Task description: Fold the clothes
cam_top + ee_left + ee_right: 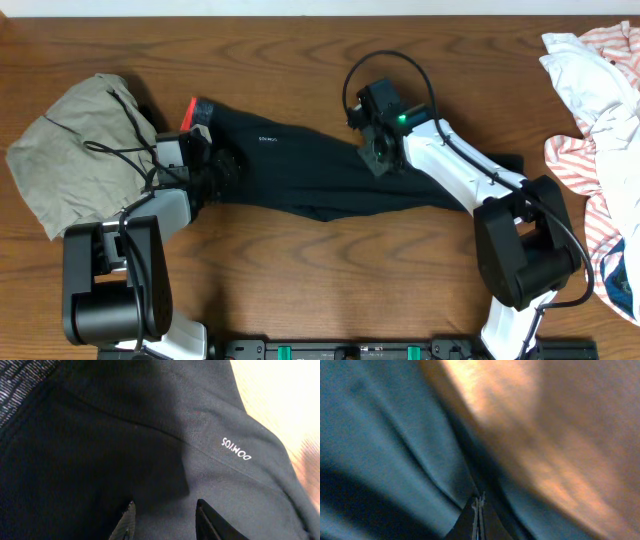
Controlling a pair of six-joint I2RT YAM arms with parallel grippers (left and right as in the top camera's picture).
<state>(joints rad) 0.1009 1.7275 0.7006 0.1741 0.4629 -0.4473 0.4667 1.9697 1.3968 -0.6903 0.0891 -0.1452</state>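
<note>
- The long black stretchy leggings (300, 170) lie across the desk's middle, with the grey patterned waistband (205, 112) toward the left edge and the legs toward the right edge.
- My left gripper (165, 510) hangs over the waistband end, fingers apart, holding nothing.
- My right gripper (479, 505) is pressed together above the leggings, empty.
- I judge this the first fold; next, my right must grip the leggings.

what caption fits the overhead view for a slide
Two arms work black leggings laid across the wooden table: left gripper open near the waistband, right gripper closed above them mid-length.
</note>
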